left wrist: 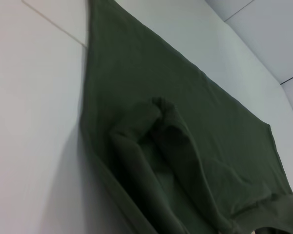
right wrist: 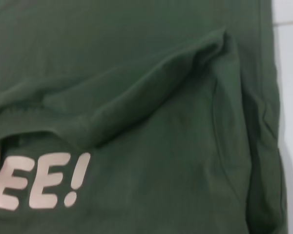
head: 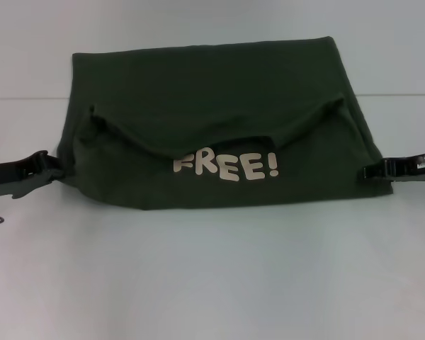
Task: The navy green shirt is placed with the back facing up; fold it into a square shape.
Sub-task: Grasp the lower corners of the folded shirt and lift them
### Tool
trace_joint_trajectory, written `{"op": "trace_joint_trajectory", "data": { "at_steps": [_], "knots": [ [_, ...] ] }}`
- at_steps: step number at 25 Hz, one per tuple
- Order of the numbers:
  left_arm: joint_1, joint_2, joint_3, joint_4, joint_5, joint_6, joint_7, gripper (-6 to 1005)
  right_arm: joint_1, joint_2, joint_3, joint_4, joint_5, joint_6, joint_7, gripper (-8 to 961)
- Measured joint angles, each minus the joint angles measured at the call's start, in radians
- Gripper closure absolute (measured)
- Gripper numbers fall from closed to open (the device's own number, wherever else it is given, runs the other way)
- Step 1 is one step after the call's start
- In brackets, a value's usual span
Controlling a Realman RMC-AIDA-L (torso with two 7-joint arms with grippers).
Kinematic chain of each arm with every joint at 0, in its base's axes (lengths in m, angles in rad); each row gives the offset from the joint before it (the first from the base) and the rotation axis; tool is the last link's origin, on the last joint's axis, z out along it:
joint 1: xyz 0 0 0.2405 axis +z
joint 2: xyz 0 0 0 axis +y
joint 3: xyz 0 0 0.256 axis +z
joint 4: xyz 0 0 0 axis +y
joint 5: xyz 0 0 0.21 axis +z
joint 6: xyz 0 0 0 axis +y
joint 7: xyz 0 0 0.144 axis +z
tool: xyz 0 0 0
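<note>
The left black tool [head: 57, 170] is seen at the left edge of the large dark olive-green soft cotton T-shirt [head: 219, 92], and the right black tool [head: 372, 171] is matched at the opposite edge, both at the same height, level with the near fold. The left tool is clamped on cloth, but whether the right one is clamped on it too or merely pressed beside it cannot be told from here; its tips are lost against the dark fabric. A mirrored placement like this is judged to serve a two-sided hold, so that the sides can be carried over evenly without skewing.

Outward now to the shirt itself: it is spread on the pale white surface [head: 212, 283], its long axis laid left to right across the head view. One end has been turned over, so the pale cream "FREE!" lettering [head: 225, 167] is shown face up and reads upright toward the robot. A sagging lip of cloth is draped just above the lettering. The shape is wider than deep, so a square is judged not yet reached.
</note>
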State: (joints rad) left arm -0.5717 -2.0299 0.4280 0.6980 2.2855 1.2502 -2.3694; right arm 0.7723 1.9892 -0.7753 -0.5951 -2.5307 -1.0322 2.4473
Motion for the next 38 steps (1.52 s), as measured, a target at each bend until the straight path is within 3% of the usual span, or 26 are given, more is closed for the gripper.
{"op": "trace_joint_trajectory", "data": {
  "at_steps": [5, 13, 21, 26, 32, 38],
  "knots": [
    [0.0, 0.0, 0.0, 0.0, 0.0, -0.001, 0.0, 1000, -0.001, -0.001, 0.001, -0.001, 0.006, 0.001, 0.0, 476],
    [0.005, 0.001, -0.003, 0.0, 0.0, -0.002, -0.002, 1000, -0.003, -0.008, 0.001, -0.007, 0.034, -0.011, -0.008, 675],
    [0.0, 0.008, -0.004, 0.011, 0.001, 0.056, 0.024, 1001, -0.07, -0.01, 0.001, -0.143, 0.159, -0.147, -0.027, 931],
    [-0.002, 0.025, 0.002, 0.06, 0.045, 0.209, 0.036, 1001, -0.114, -0.029, 0.002, -0.195, 0.218, -0.282, -0.036, 931],
    [0.014, 0.029, -0.001, 0.146, 0.148, 0.391, 0.017, 1001, -0.153, -0.046, 0.001, -0.205, 0.21, -0.499, -0.039, 931],
    [0.085, 0.003, 0.004, 0.274, 0.177, 0.607, 0.03, 1001, -0.23, -0.033, 0.001, -0.286, 0.178, -0.693, -0.04, 932]
  ]
}}
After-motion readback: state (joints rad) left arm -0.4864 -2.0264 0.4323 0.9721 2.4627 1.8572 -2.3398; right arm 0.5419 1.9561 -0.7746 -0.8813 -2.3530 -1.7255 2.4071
